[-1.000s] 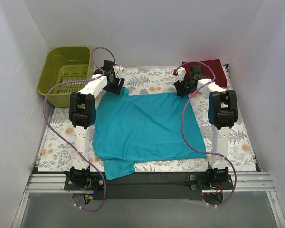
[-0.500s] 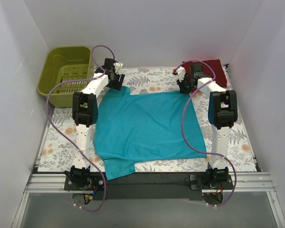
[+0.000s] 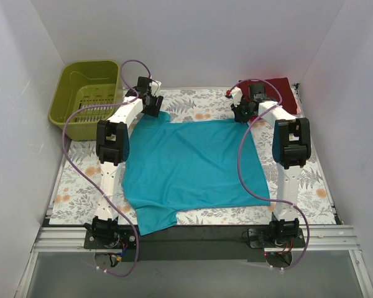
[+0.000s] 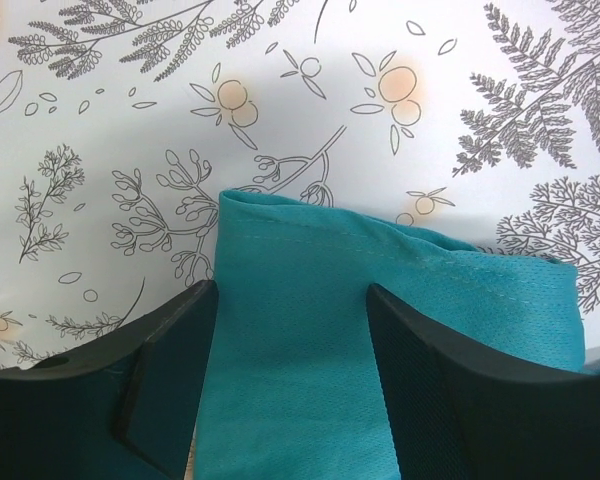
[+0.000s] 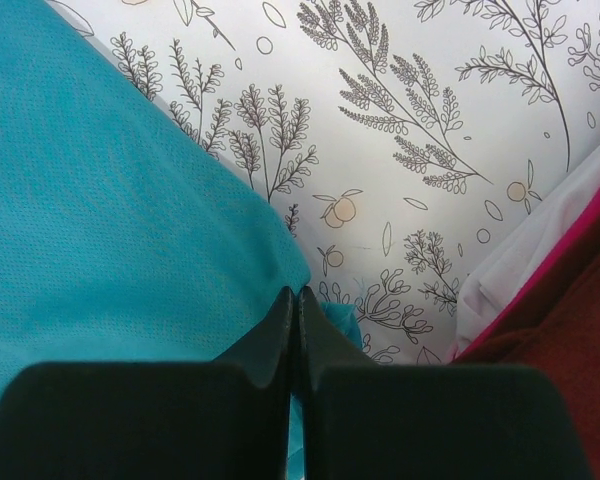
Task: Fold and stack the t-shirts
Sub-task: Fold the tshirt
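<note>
A teal t-shirt (image 3: pixel 189 167) lies spread flat on the flowered table cover. My left gripper (image 3: pixel 154 108) stands open at the shirt's far-left corner. In the left wrist view its fingers (image 4: pixel 180 350) straddle the folded teal hem (image 4: pixel 300 330), and the left gripper (image 4: pixel 290 292) has cloth between its jaws. My right gripper (image 3: pixel 239 115) is at the far-right corner. In the right wrist view the right gripper (image 5: pixel 296 292) is shut, pinching the edge of the teal t-shirt (image 5: pixel 100 200). A folded dark red t-shirt (image 3: pixel 283 93) lies at the back right.
An olive-green basket (image 3: pixel 71 84) stands at the back left, on the cover's corner. White walls close in the left, back and right sides. In the right wrist view the dark red cloth (image 5: pixel 570 340), with a pink edge and pale cloth beside it, lies close to the right gripper.
My right gripper has gone from open to shut on the teal shirt's far-right corner. My left gripper has shifted slightly toward the back over the far-left corner and stays open.
</note>
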